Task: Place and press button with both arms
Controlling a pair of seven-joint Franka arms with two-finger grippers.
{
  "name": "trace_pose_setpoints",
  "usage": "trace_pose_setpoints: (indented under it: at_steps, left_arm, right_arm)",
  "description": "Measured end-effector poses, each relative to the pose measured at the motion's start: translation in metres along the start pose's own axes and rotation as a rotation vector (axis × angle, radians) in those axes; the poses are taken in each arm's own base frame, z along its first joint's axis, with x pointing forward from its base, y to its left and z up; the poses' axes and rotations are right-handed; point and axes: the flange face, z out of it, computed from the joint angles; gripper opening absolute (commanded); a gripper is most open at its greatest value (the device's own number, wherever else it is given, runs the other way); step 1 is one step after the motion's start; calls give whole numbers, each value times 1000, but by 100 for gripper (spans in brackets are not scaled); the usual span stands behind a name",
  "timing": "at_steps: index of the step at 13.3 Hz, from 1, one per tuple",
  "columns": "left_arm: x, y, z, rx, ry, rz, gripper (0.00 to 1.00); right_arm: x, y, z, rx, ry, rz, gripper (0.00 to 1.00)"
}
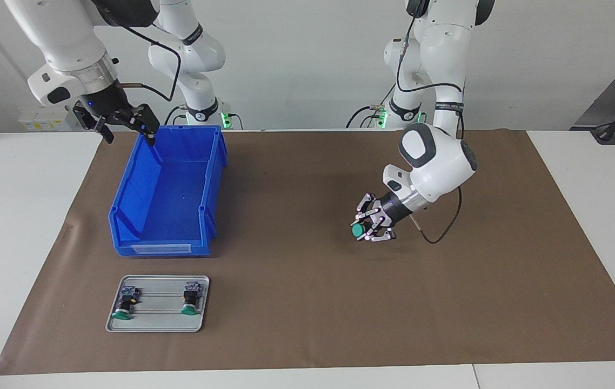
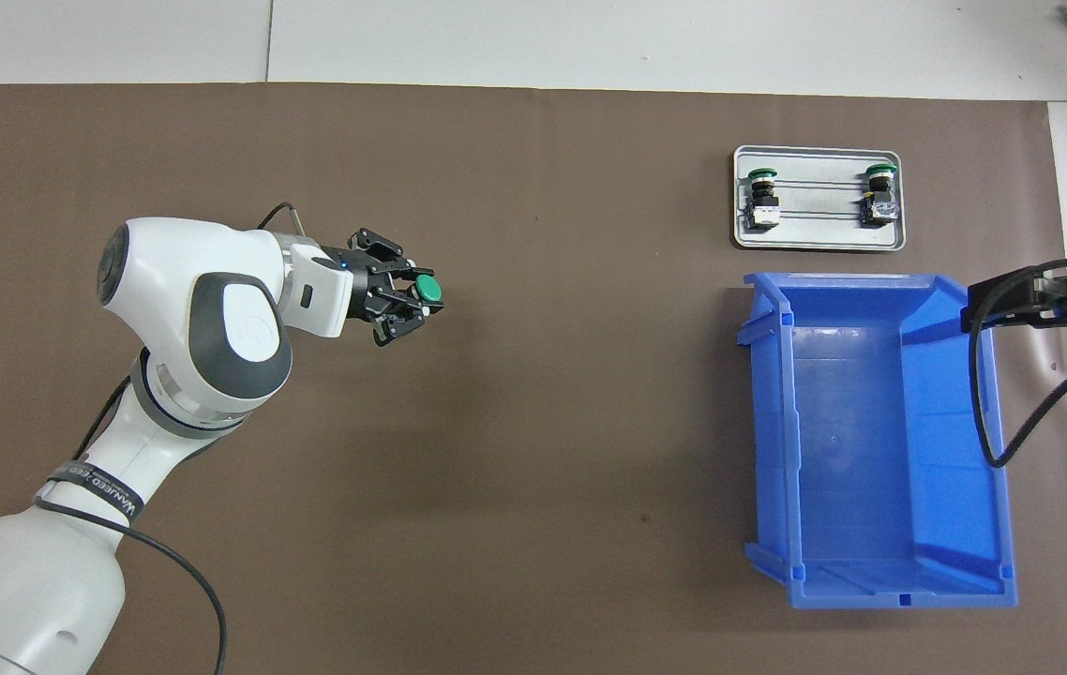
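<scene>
— What does the left gripper (image 1: 366, 229) have?
— It grips the button (image 1: 359, 230), green cap outward, up over the bare brown mat (image 1: 307, 302).
— And the right gripper (image 1: 124, 123)?
— Fingers spread wide, holding nothing, over a rim corner of the blue bin (image 1: 167, 227).
— Anything else?
— Two more buttons (image 2: 762, 195) lie on the grey tray (image 2: 819, 242), just beside the bin, farther from the robots.

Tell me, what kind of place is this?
Probably a robotics lab or test bench. Two white robot arms stand at a table with a brown mat; the left gripper holds a green button, and a blue bin sits beside a metal tray.
</scene>
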Motion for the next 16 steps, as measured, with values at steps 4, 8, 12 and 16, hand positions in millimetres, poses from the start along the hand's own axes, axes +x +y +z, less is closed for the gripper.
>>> trace_pose_setpoints:
  at_steps: [4, 8, 12, 16]
  left_arm:
    - [-36, 24, 5, 14, 176, -13, 0]
    - [-82, 46, 9, -8, 324, -9, 0]
    - [-138, 69, 5, 14, 494, 19, 0]
    - [-169, 98, 4, 66, 627, 59, 0]
  right_arm:
    - [0, 2, 0, -11, 1, 1, 100]
    - [1, 4, 0, -34, 4, 3, 100]
    - [1, 5, 0, -36, 4, 4, 100]
    - [1, 5, 1, -37, 2, 4, 100]
